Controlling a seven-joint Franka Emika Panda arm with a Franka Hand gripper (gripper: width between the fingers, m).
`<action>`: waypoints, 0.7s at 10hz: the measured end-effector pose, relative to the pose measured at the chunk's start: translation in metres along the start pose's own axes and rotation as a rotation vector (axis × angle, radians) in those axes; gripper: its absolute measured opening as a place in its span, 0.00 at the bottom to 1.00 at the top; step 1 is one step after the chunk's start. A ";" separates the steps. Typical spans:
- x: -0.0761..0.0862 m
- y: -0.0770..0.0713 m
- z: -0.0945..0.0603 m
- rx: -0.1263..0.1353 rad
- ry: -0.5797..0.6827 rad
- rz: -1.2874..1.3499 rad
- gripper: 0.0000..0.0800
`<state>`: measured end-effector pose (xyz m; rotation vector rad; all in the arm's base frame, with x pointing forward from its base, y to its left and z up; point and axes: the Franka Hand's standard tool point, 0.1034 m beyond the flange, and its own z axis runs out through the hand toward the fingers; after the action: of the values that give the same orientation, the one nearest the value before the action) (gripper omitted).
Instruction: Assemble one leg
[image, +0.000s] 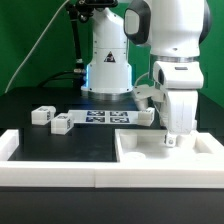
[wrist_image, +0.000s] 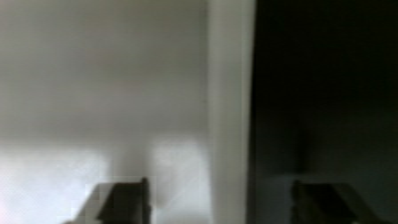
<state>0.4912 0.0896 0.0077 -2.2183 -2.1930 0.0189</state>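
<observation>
My gripper (image: 175, 143) hangs low at the exterior view's right, over the wide white tabletop panel (image: 140, 152). In the wrist view the two dark fingers (wrist_image: 121, 202) stand wide apart with nothing gripped between them. They straddle the blurred white panel (wrist_image: 107, 90) where its edge meets the dark table. Two legs, small white posts with tag stickers, lie at the left, one (image: 42, 115) beside the other (image: 62, 123). A third leg (image: 146, 116) lies just left of my gripper. No leg shows in the wrist view.
The marker board (image: 105, 117) lies flat in front of the robot base (image: 108, 70). A low white fence (image: 60, 176) runs along the table's front and turns up at the left (image: 10, 145).
</observation>
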 end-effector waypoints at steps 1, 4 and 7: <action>0.000 0.000 0.000 0.000 0.000 0.000 0.70; 0.000 0.000 0.000 0.000 0.000 0.000 0.81; 0.004 -0.004 -0.019 -0.018 -0.008 0.046 0.81</action>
<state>0.4879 0.0937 0.0269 -2.2824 -2.1541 0.0083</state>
